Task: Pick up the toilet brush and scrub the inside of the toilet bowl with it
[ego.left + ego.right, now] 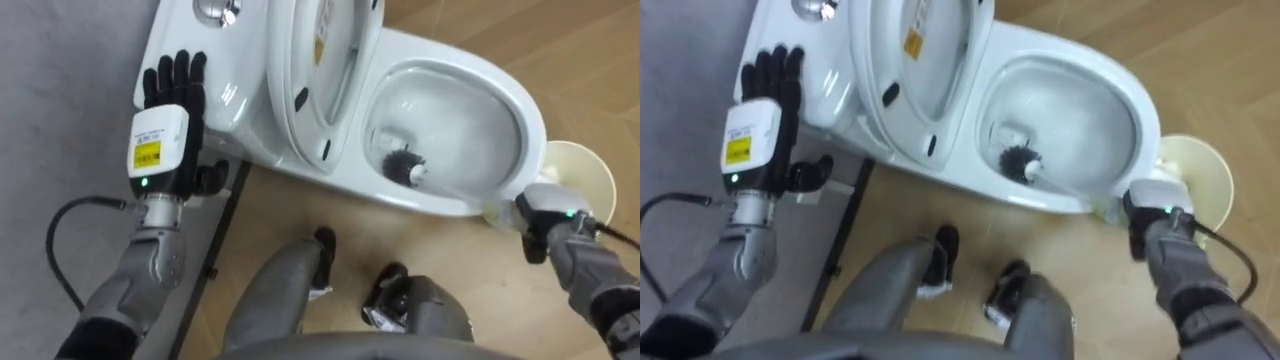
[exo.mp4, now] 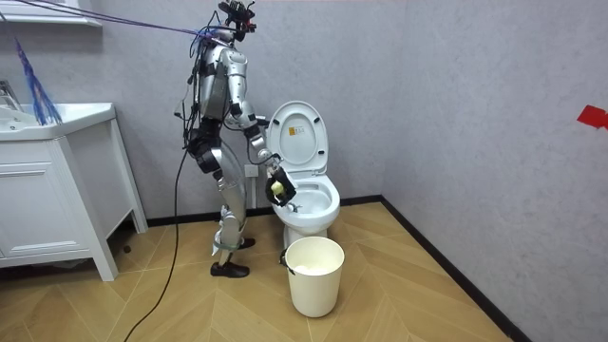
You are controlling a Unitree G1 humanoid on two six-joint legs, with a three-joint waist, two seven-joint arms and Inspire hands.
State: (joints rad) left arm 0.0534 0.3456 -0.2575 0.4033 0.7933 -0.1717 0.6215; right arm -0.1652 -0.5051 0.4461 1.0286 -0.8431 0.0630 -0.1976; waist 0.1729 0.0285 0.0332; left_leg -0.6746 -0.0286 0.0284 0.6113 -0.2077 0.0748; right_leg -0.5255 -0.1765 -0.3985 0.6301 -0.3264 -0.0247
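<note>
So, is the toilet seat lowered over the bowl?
No, the seat stands raised, and the brush reaches into the open bowl.

- The brush (image 1: 403, 165) has its head inside the bowl of the toilet (image 1: 520, 110), and its handle crosses the near rim into the right hand (image 1: 548, 205).
- The raised lid (image 1: 320, 70) stands between bowl and cistern.
- The left hand (image 1: 170, 100) is at the cistern's left edge.
- A bin (image 2: 313, 275) stands on the floor before the toilet.
</note>
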